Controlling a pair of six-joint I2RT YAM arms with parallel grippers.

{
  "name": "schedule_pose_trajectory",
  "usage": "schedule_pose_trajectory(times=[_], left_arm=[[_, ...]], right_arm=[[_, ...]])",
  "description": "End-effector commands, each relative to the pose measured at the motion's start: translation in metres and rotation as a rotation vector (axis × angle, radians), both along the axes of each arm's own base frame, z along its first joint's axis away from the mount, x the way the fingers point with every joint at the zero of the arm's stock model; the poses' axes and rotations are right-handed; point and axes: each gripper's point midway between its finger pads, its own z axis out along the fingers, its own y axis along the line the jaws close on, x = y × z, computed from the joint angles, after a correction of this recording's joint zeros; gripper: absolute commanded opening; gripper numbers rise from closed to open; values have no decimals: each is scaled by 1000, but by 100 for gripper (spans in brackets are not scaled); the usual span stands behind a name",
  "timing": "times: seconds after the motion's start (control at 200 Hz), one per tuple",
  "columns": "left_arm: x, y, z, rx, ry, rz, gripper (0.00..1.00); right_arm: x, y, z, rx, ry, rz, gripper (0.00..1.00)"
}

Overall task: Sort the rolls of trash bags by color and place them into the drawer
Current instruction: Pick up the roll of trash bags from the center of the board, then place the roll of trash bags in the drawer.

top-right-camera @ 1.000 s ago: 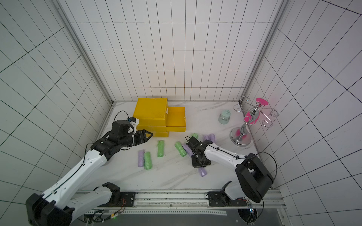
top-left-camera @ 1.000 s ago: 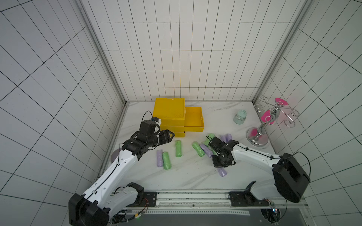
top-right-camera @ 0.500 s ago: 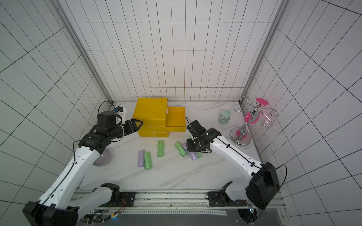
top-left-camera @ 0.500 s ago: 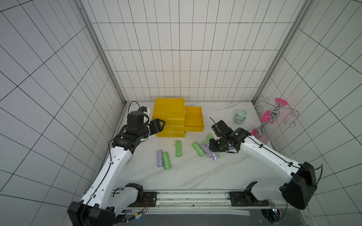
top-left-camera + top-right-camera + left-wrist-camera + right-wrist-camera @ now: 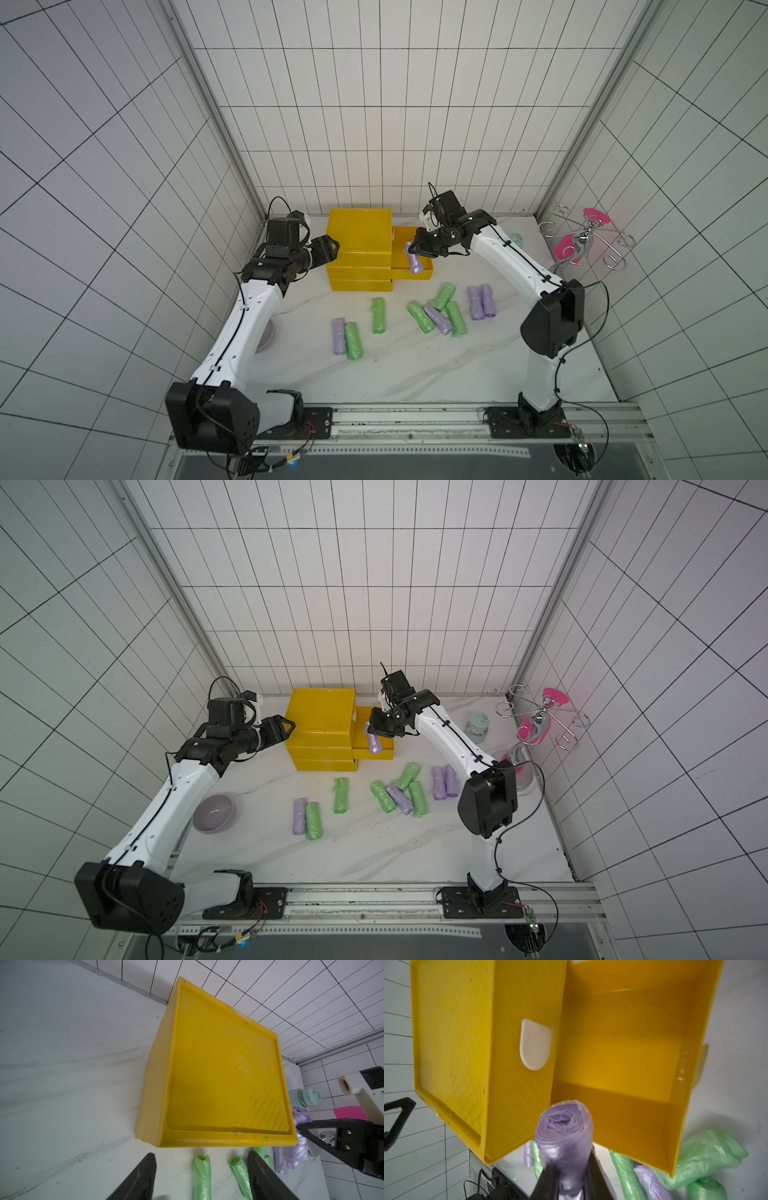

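Right fingers (image 5: 596, 1180) clamped on purple roll (image 5: 564, 1132), its long axis in line with them, end-on to my wrist camera. Open drawer (image 5: 633, 1043) lies just beyond and below, looks empty. Left fingers (image 5: 145, 1178) half-spread, holding nothing, beside cabinet (image 5: 218, 1074). I judge the right arm is placed to drop it in

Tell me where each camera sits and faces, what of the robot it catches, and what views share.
Top views: high in front, looking down at the table; both arms whole, right gripper at the drawer.
Left wrist: on the left arm, facing the cabinet top; open left gripper, right gripper's tip.
Right wrist: on the right arm, facing into the drawer; right gripper clamping a purple roll.
Shared: all show cabinet and that roll.
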Motion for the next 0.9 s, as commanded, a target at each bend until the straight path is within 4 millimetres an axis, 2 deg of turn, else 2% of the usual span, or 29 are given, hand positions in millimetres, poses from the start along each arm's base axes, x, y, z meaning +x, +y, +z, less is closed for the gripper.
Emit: schedule_pose_trajectory(times=[0.0,0.18,0.315,0.475,0.65,0.895], left_arm=[[11,2,21,13,-70,-4,69],[20,4,16,22,-63,5,69],[24,2,13,8,-57,2,68],[23,2,14,3,-62,0,68],[21,1,14,1,-61,-5,68],[18,-1,16,-17,-60,-10,68]], right_arm=[[23,8,11,82,18,-30,10],[47,14,-11,127,66,-80,11],[56,24,-29,174,123,-105,12],[66,34,-39,221,142,-126,17],[68,38,-37,254,153,-125,34],[64,25,-17,247,103,-129,45]])
